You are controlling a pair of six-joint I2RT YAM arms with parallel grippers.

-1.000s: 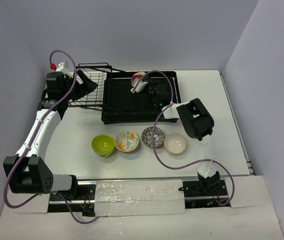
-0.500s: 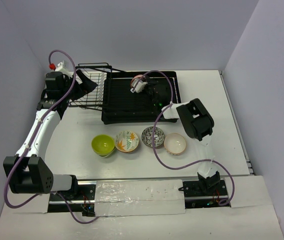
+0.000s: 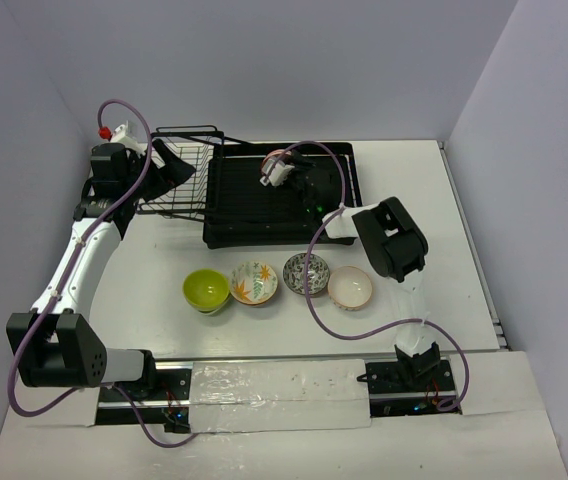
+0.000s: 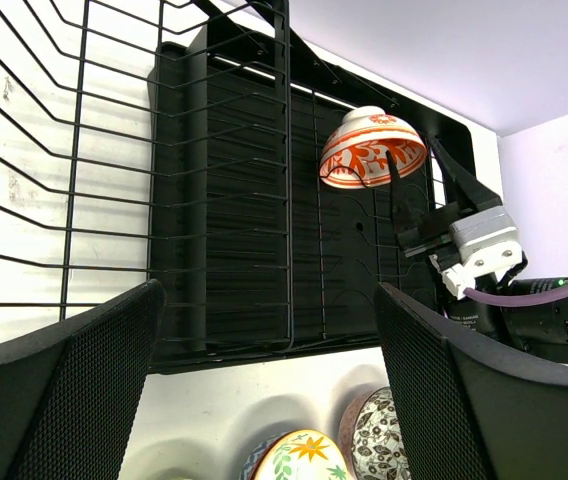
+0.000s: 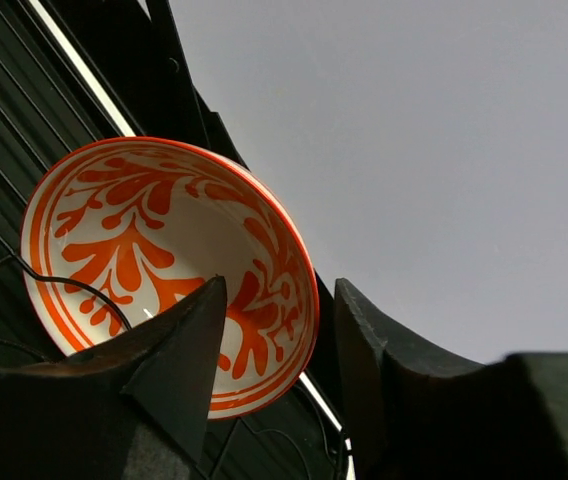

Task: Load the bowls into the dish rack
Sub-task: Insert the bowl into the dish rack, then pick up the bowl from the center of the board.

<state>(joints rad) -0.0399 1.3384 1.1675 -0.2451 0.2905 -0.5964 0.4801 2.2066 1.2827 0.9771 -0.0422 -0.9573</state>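
Four bowls [image 3: 254, 282] sat in a row across the middle. The table [image 3: 419, 185] at the upper right had room to pass.

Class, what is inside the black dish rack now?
One red-orange patterned bowl stands on edge at the far side of the dish rack, the open right pincer at its rim. That pincer covers where it rests.

A white table [image 3: 444, 200] is seen filling the middle of the overhead view. In its upper centre a black dish rack [image 3: 254, 215] is set, with a wire basket [image 3: 179, 185] joined at its left. Below the rack, four bowls are laid in a row, close to it: a lime green bowl [image 3: 206, 289], a leaf-patterned bowl [image 3: 254, 282], a dark patterned bowl [image 3: 306, 271] and a cream-pink bowl [image 3: 350, 288]. Neighbouring bowls are placed just beside each other. A white-taped strip [image 3: 284, 385] is fixed along the lower edge.
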